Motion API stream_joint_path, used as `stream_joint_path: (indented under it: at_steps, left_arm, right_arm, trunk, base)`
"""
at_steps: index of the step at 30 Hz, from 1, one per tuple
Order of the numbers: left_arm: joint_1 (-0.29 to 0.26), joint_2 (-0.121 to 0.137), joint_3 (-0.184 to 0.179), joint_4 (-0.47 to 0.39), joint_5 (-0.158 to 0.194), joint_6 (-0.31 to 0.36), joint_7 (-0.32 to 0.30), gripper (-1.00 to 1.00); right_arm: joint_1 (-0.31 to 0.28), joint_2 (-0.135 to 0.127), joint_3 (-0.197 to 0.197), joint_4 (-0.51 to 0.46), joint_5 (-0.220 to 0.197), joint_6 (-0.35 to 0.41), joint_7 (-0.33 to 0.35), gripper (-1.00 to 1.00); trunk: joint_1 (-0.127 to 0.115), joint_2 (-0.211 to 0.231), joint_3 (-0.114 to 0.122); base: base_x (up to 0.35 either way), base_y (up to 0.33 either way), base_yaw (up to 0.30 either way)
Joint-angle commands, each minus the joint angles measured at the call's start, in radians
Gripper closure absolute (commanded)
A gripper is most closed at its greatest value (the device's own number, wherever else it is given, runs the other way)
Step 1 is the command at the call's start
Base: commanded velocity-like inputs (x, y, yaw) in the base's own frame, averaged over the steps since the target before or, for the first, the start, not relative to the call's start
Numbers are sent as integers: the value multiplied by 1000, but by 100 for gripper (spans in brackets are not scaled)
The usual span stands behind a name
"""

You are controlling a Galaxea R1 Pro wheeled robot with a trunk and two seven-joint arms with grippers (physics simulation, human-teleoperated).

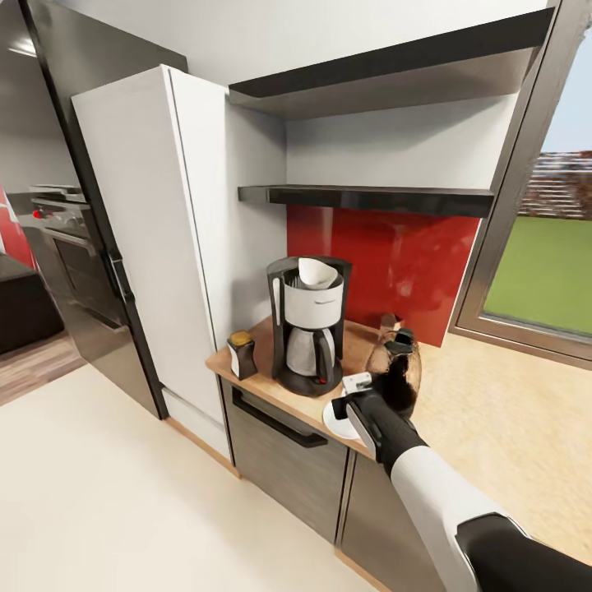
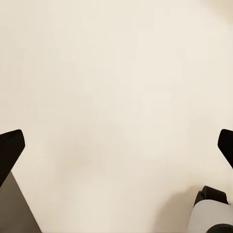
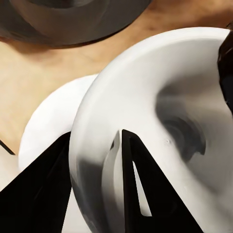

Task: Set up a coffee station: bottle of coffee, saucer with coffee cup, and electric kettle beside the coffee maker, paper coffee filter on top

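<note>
1. Gripping the coffee cup point(image 3: 160, 121) by its wall, the right gripper point(image 3: 94, 179) is hanging just over the saucer point(image 3: 46, 121) at the front edge of the kitchen countertop point(image 1: 263, 380); one finger is sitting inside the bowl and the other outside, the jaws narrowed onto the thin rim.
2. The cup is looking light, rigid, glazed and breakable, so a wall pinch is likely slipping unless kept square; the small handle is a poorer hold.
3. The saucer is lying flat, near the coffee maker, whose dark base is showing close by in the right wrist view.
4. The coffee maker point(image 1: 307, 325) is standing mid-counter with the paper coffee filter point(image 1: 316, 273) on top; the bottle of coffee point(image 1: 242, 352) is sitting at the counter's left edge.
5. The left gripper point(image 2: 116, 145) is hanging wide open over pale floor, holding nothing.
</note>
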State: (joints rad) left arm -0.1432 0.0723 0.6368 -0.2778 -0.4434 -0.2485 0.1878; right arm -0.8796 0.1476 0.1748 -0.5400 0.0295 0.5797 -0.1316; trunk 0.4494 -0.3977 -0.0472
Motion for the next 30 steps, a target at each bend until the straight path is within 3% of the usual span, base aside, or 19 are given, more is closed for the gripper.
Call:
stream_joint_path:
  at_steps: [1, 30]
  left_arm:
    - [-2, 0, 6, 2, -11, -5, 3, -100]
    - [-3, 0, 6, 2, -9, -5, 3, -100]
  right_arm:
    - [-1, 0, 4, -1, 3, 6, -2, 100]
    - [-1, 3, 5, 35, 3, 6, -2, 100]
  trunk:
    - [1, -2, -2]
    - [1, -2, -2]
  base:
    - [3, 0, 0]
    - [0, 0, 0]
